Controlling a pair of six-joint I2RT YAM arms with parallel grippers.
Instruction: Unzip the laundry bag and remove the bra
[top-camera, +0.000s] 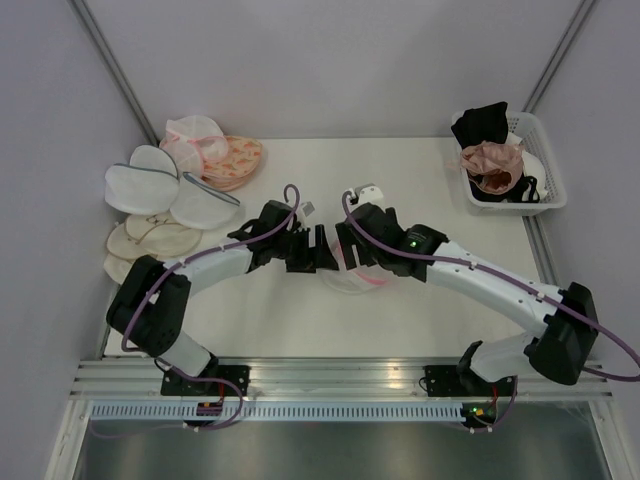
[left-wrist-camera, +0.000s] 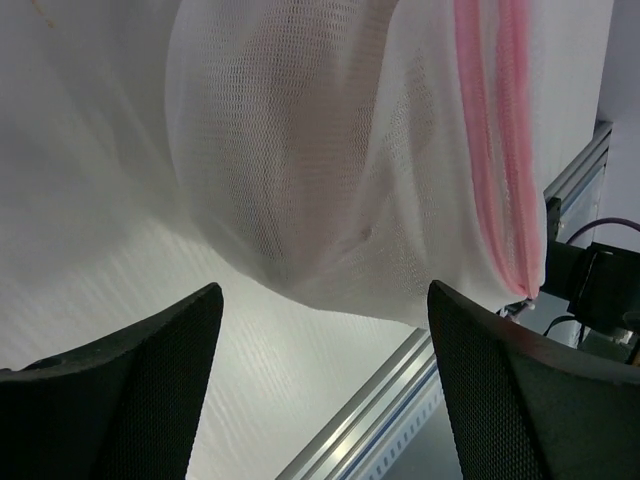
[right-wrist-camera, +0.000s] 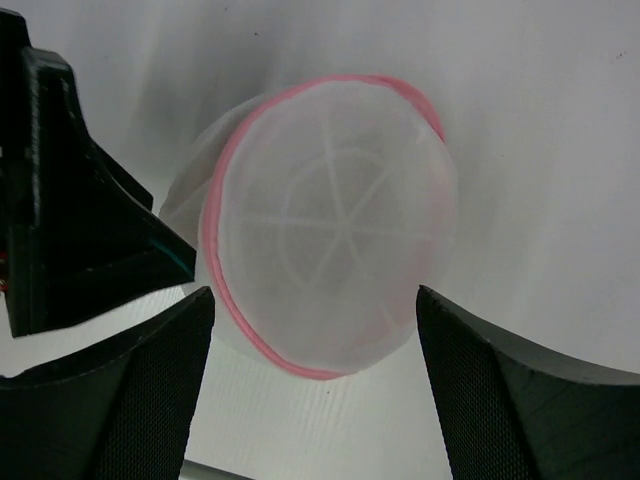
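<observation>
The laundry bag (top-camera: 358, 276) is a small dome of white mesh with a pink zipper rim, lying at the table's middle. In the right wrist view the laundry bag (right-wrist-camera: 330, 230) lies with its round face up, its zipper rim shut all round. My right gripper (right-wrist-camera: 315, 291) is open, with the dome just ahead between the fingers; it also shows in the top view (top-camera: 350, 252). My left gripper (top-camera: 318, 256) is open beside the bag's left side. In the left wrist view the mesh (left-wrist-camera: 330, 170) fills the frame above the left gripper (left-wrist-camera: 325, 290). The peach bra does not show.
White mesh bags with blue-grey trim (top-camera: 150, 185), an orange-patterned pouch (top-camera: 238, 160) and beige pads (top-camera: 150, 240) are piled at the far left. A white basket (top-camera: 545, 195) at the far right holds a dusty-pink bra (top-camera: 490, 160) and a black garment (top-camera: 480, 122). The left gripper's black body (right-wrist-camera: 80, 230) sits close to the bag.
</observation>
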